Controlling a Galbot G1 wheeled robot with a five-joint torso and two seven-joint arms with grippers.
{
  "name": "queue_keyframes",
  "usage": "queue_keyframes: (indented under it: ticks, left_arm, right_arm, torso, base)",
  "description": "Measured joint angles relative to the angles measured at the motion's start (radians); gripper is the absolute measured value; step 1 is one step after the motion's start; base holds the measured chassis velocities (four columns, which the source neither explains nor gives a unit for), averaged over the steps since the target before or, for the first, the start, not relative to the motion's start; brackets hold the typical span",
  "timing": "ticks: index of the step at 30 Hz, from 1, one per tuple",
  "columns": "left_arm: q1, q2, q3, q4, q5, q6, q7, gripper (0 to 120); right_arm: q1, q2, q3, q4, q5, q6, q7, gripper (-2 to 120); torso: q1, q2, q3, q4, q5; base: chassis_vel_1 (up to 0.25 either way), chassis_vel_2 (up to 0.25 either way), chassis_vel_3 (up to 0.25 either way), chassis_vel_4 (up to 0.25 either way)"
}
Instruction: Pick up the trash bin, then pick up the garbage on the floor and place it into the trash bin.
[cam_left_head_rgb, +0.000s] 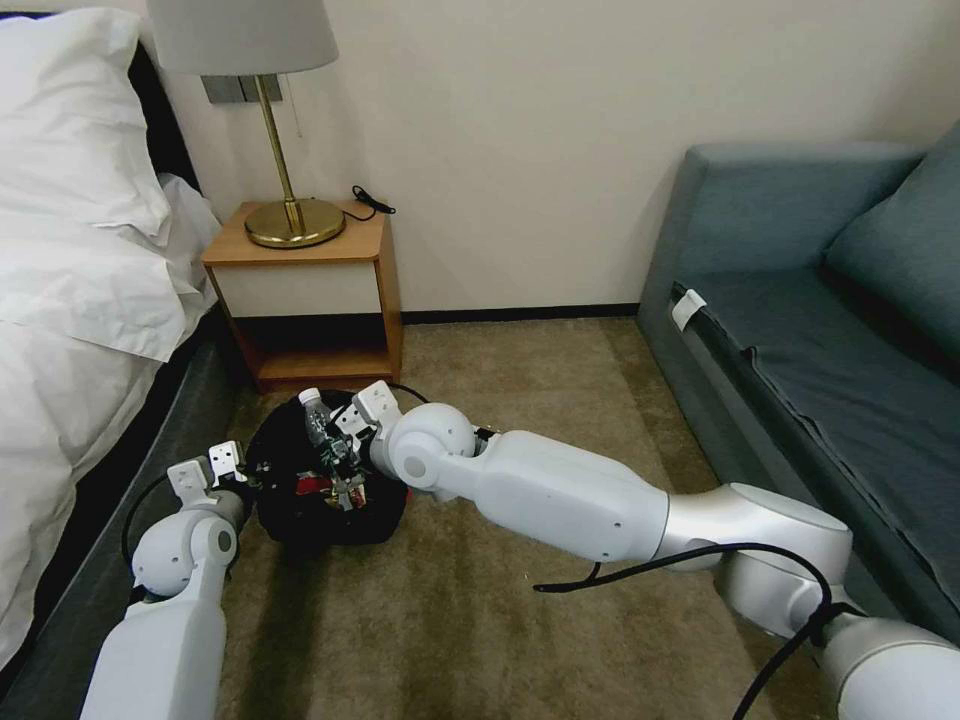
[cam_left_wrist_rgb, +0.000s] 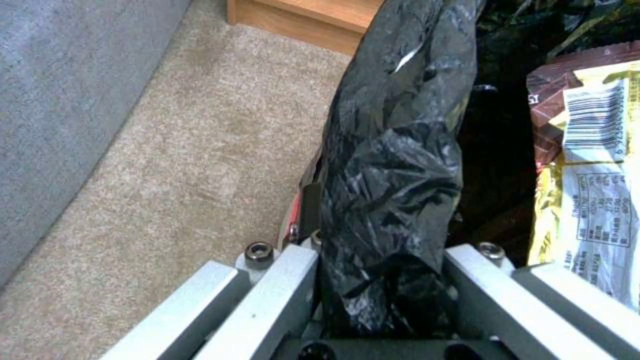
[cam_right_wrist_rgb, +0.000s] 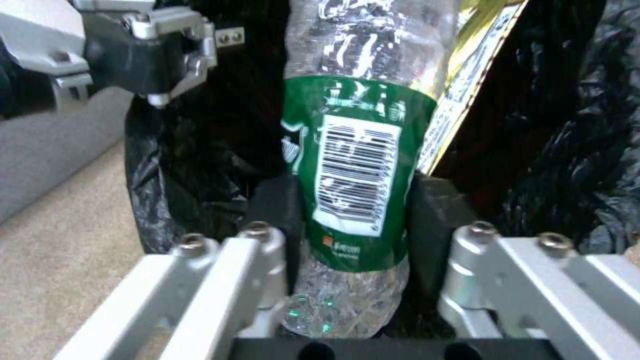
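Head view, lower left of the frame: the left gripper (cam_left_head_rgb: 232, 470) clamps its fingers on the trash bin (cam_left_head_rgb: 325, 485) rim to steady it, while the right gripper (cam_left_head_rgb: 343, 455) holds the bottle (cam_right_wrist_rgb: 350, 165) between its fingers above the opening.

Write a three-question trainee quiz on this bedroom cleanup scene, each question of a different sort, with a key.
1. True or false: the left end effector grips the bag-lined rim of the trash bin.
2. Multiple choice: what is between the fingers of the right end effector?
A. a red-and-white packet
B. a clear bottle with a green label
C. a brown paper bag
3. Fill in: in the left wrist view, the yellow wrapper with a barcode lies ____ the bin.

Key
1. True; the black liner runs between its fingers.
2. B; the bottle is over the bin's opening.
3. inside
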Motion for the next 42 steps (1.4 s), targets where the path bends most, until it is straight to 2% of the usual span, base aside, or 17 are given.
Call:
queue_keyframes:
  ticks: [2, 3, 4, 8, 9, 10, 16, 20, 24, 26, 28, 31, 32, 34, 35, 37, 42]
  left_arm:
    - [0.001, 0.0, -0.001, -0.001, 0.0, 0.0, 0.0, 2]
    - [0.004, 0.001, -0.004, -0.004, 0.0, 0.0, 0.0, 2]
    - [0.004, 0.001, -0.004, -0.004, 0.0, 0.0, 0.0, 2]
    - [0.01, -0.003, -0.007, -0.014, 0.001, 0.002, 0.0, 2]
    - [0.013, -0.007, -0.008, -0.019, 0.001, 0.003, 0.0, 2]
    - [0.013, -0.007, -0.008, -0.019, 0.001, 0.003, 0.0, 2]
    - [0.022, -0.015, -0.013, -0.031, 0.003, 0.006, -0.004, 2]
    - [0.022, -0.02, -0.017, -0.03, 0.0, 0.008, -0.018, 2]
    - [0.021, -0.031, -0.022, -0.03, -0.044, 0.025, -0.072, 2]
    - [0.014, -0.043, -0.03, -0.045, -0.121, 0.054, -0.133, 2]
    - [0.013, -0.044, -0.031, -0.047, -0.134, 0.058, -0.141, 2]
    - [0.005, -0.06, -0.045, -0.073, -0.229, 0.087, -0.207, 2]
    - [0.005, -0.06, -0.045, -0.073, -0.229, 0.087, -0.207, 2]
    - [0.002, -0.073, -0.06, -0.102, -0.283, 0.09, -0.244, 2]
    - [0.002, -0.073, -0.06, -0.102, -0.283, 0.09, -0.244, 2]
    - [0.002, -0.081, -0.068, -0.114, -0.301, 0.09, -0.258, 2]
    - [0.012, -0.084, -0.076, -0.118, -0.319, 0.09, -0.263, 2]
  right_arm:
    - [-0.002, 0.0, -0.001, 0.0, -0.003, 0.001, 0.0, 40]
    - [-0.005, 0.0, -0.003, 0.0, -0.007, 0.002, 0.0, 48]
    - [-0.005, 0.0, -0.003, 0.0, -0.007, 0.002, 0.0, 48]
    - [-0.007, -0.004, -0.002, 0.013, -0.01, 0.002, -0.001, 63]
    - [-0.006, -0.008, 0.0, 0.022, -0.008, -0.003, -0.001, 70]
    - [-0.006, -0.008, 0.0, 0.022, -0.008, -0.003, -0.001, 70]
    - [0.002, -0.032, 0.034, 0.056, -0.011, -0.01, 0.009, 96]
    - [0.007, -0.043, 0.073, 0.068, -0.019, -0.012, 0.014, 99]
    - [0.009, -0.07, 0.165, 0.088, -0.02, -0.016, 0.028, 100]
    - [0.001, -0.109, 0.242, 0.105, -0.027, -0.016, 0.031, 100]
    - [-0.001, -0.115, 0.252, 0.108, -0.029, -0.016, 0.031, 100]
    - [-0.029, -0.168, 0.321, 0.13, -0.041, -0.016, 0.03, 100]
    - [-0.029, -0.168, 0.321, 0.13, -0.041, -0.016, 0.03, 100]
    - [-0.088, -0.241, 0.405, 0.17, -0.054, -0.016, 0.027, 100]
    - [-0.088, -0.241, 0.405, 0.17, -0.054, -0.016, 0.027, 100]
    - [-0.154, -0.303, 0.473, 0.195, -0.09, -0.012, 0.012, 100]
    - [-0.28, -0.368, 0.582, 0.211, -0.172, 0.009, -0.032, 100]
  torso:
    - [0.0, 0.0, 0.0, 0.0, 0.0]
    - [0.0, 0.0, 0.0, 0.0001, 0.0001]
    - [0.0, 0.0, 0.0, 0.0001, 0.0001]
    - [0.0, 0.0, 0.0, 0.0001, 0.0001]
    - [0.0, 0.0, 0.0, 0.0001, 0.0001]
    - [0.0, 0.0, 0.0, 0.0001, 0.0001]
    - [0.0, 0.0, 0.0, 0.0001, 0.0001]
    - [0.0, 0.0, 0.0, 0.0001, 0.0002]
    - [0.0, 0.0, 0.0, 0.0002, 0.0002]
    - [0.0, 0.0, 0.0, 0.0, 0.0003]
    - [0.0, 0.0, 0.0, 0.0001, 0.0004]
    - [0.0, 0.0, 0.0, -0.0005, 0.0004]
    - [0.0, 0.0, 0.0, -0.0005, 0.0004]
    - [0.0, 0.0, 0.0, 0.0002, 0.0006]
    - [0.0, 0.0, 0.0, 0.0002, 0.0006]
    - [0.0, 0.0, 0.0, -0.0001, 0.0007]
    - [0.0, 0.0, 0.0, -0.0002, 0.0007]
  base:
    - [0.0, 0.0, 0.0, 0.0]
    - [0.0, 0.0, 0.0, 0.0]
    - [0.0, 0.0, 0.0, 0.0]
    - [0.0, 0.0, 0.0, 0.0]
    - [0.0, 0.0, 0.0, 0.0]
    - [0.0, 0.0, 0.0, 0.0]
    - [0.0, 0.0, 0.0, 0.0]
    - [0.0, 0.0, 0.0, 0.0]
    - [0.0, 0.0, 0.0, 0.0]
    - [0.0, 0.0, 0.0, 0.0]
    - [0.0, 0.0, 0.0, 0.0]
    - [0.0, 0.0, 0.0, 0.0]
    - [0.0, 0.0, 0.0, 0.0]
    - [0.0, 0.0, 0.0, 0.0]
    - [0.0, 0.0, 0.0, 0.0]
    - [0.0, 0.0, 0.0, 0.0]
    - [0.0, 0.0, 0.0, 0.0]
